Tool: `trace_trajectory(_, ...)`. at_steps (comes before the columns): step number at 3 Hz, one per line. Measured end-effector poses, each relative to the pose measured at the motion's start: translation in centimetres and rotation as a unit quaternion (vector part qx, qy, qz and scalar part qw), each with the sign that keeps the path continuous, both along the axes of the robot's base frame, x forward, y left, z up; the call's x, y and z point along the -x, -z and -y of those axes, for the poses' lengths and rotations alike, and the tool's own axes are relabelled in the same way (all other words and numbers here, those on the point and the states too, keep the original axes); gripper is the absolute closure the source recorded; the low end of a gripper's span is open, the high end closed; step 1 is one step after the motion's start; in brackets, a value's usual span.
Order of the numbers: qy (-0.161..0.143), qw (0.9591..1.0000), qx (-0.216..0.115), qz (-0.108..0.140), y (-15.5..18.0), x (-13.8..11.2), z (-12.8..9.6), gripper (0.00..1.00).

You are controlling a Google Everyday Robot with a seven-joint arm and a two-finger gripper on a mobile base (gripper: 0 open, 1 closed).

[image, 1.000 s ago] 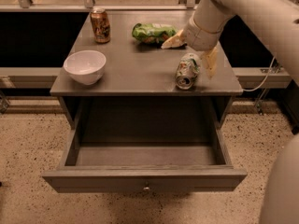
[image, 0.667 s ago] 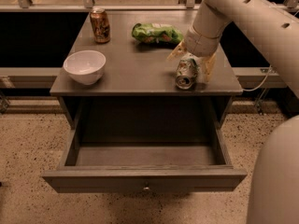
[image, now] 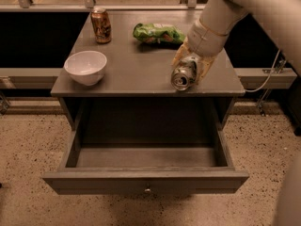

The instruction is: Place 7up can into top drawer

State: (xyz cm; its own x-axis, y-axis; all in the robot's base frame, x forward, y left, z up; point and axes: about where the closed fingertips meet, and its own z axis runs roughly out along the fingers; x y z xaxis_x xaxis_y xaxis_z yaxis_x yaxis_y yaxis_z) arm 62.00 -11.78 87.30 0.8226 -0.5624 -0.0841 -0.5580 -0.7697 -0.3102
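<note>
while at one 7up can (image: 182, 76), gripper (image: 191, 68)

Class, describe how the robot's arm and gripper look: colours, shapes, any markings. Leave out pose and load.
The arm is smooth, cream-white and tubular, with a ringed cuff at the wrist and one small dark dot near the top. The gripper, near the table's front right edge, is pale yellow-tan.

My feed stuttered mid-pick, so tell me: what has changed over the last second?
The gripper settled slightly lower around the green can, which still rests on the cabinet top, unlifted. The bowl, brown can, crisp bag and open drawer stayed put.
</note>
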Motion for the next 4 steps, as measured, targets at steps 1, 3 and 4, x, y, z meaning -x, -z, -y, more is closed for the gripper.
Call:
trace_trajectory(1, 0.084, 0.9959, -0.034, -0.008, -1.5, 2.4, 0.3, 0.96)
trace_trajectory(3, 0.337, 0.9167, -0.139, -0.163, 6.6, 8.9, 5.3, 1.00)
trace_trajectory(4, 0.368, 0.8936, -0.166, -0.196, 6.0, 9.4, 4.4, 1.00)
